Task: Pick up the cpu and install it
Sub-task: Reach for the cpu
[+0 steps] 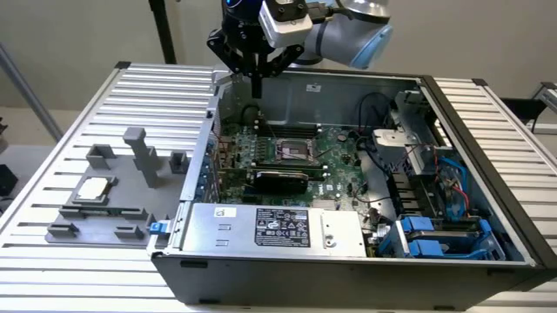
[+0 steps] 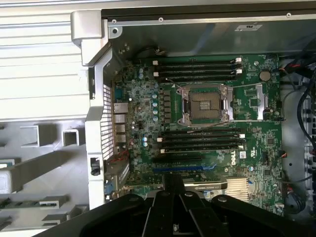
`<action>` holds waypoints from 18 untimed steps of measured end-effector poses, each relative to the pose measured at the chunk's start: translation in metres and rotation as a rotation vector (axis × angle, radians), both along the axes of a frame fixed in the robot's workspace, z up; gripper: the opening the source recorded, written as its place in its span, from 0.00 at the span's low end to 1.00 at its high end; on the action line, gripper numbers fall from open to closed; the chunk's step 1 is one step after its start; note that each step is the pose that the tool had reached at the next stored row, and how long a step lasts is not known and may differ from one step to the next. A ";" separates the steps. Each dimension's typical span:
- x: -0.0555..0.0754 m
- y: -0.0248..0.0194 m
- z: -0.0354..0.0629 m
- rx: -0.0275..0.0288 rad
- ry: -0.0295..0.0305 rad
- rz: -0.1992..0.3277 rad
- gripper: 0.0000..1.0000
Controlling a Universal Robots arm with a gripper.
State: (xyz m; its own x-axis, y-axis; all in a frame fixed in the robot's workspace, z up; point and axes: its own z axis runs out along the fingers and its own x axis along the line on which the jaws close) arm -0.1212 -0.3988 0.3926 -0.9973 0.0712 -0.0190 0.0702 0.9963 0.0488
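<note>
Nearest you, on the exterior view's left, the cpu (image 1: 94,189) lies flat on the grey fixture (image 1: 87,223) on the worktop (image 1: 61,277), outside the computer case (image 1: 348,283). Nothing touches it, so I think you are at the first step: the pick-up is not yet done. Further back, the socket (image 1: 293,151) looks empty. Higher up, your gripper (image 1: 257,88) hangs over the motherboard, fingers pressed together, holding nothing, well apart from the cpu. Picking it calls for fingers apart, right above it
</note>
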 end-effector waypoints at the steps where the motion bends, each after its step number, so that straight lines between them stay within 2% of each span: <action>1: 0.000 0.0000 0.0000 0.0000 0.0000 0.000 0.11; 5: 0.000 0.0000 0.0000 0.0000 -0.0002 0.000 0.11; 18: -0.059 -0.0002 0.0000 0.0005 0.0000 0.000 0.11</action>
State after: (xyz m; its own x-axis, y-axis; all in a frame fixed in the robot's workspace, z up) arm -0.1799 -0.3990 0.3926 -0.9973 0.0712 -0.0190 0.0701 0.9963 0.0493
